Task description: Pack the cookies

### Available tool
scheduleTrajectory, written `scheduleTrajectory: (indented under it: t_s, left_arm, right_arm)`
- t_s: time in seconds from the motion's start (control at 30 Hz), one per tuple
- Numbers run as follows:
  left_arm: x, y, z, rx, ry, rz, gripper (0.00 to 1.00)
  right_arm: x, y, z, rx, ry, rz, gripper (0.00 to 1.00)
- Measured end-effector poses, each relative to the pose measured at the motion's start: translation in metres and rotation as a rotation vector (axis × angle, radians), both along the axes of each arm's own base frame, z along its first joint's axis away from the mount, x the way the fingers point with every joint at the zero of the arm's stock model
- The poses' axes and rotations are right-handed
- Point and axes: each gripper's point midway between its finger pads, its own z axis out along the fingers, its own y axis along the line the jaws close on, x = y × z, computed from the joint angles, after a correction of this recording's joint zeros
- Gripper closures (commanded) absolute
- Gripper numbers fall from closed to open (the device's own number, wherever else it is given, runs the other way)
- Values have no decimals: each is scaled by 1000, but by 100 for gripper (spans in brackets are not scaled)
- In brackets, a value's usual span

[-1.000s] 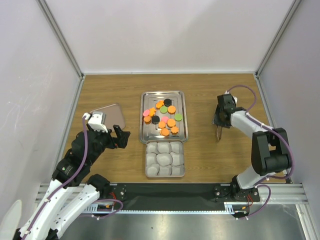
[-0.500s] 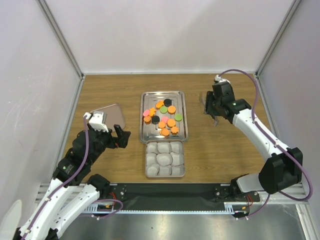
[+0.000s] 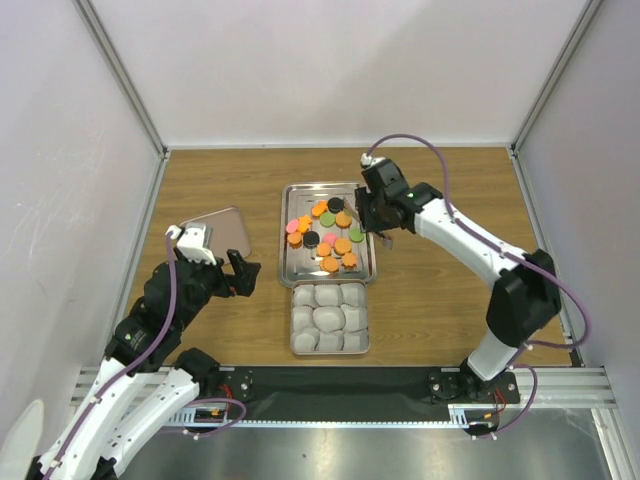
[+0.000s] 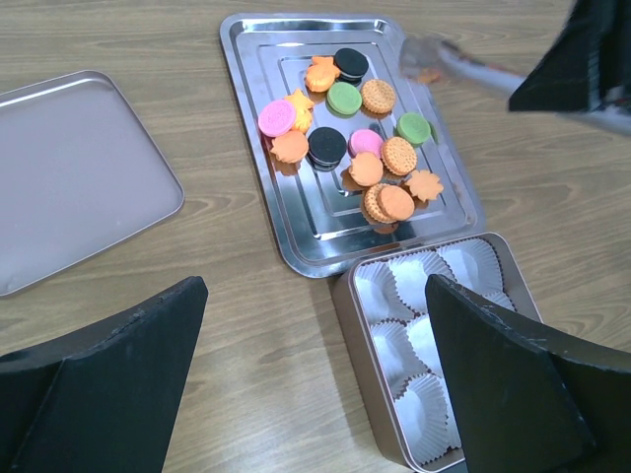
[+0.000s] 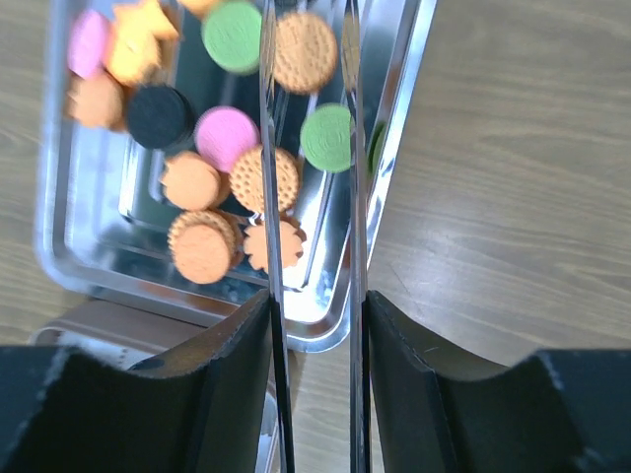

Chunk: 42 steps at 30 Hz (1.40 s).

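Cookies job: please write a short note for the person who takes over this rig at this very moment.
Left gripper: open, near the lid, holding nothing.
Right gripper: shut on tongs, which reach over the tray's right side; no cookie seen in them.
Cookies: all on the tray.
Tin: its paper cups are empty.
Done: nothing packed.
Left: move every cookie into the tin.

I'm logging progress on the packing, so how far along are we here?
Done: the lid is off the tin and lies to its left; paper cups line the tin. In hand: the right gripper holds tongs above the cookies on the tray, none clearly gripped. Left: all the packing; no cup holds a cookie. The left gripper hangs open.
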Motion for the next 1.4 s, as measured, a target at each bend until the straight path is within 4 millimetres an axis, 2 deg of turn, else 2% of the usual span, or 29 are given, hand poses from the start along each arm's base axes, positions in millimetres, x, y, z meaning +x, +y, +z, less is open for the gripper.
scheduleTrajectory:
  t_s: [0.13, 0.27, 0.7, 1.1, 1.3, 1.4]
  left_arm:
    - [-1, 1, 1, -3, -6, 2, 0]
    - [-1, 1, 2, -3, -7, 1, 0]
    - [-1, 1, 1, -3, -6, 1, 0]
    - [-1, 1, 0, -2, -3, 1, 0]
    - [-1, 1, 0, -2, -4, 1, 0]
    - [-1, 1, 0, -2, -4, 1, 0]
  right_arm:
    - [-1, 4, -29, -54, 64, 22, 52]
    - [1, 7, -42, -87, 91, 39, 50]
    - [4, 15, -41, -113, 73, 66, 44]
    - [6, 15, -62, -146, 110, 71, 43]
    - [7, 16, -65, -151, 114, 70, 46]
    - [7, 17, -65, -151, 115, 72, 53]
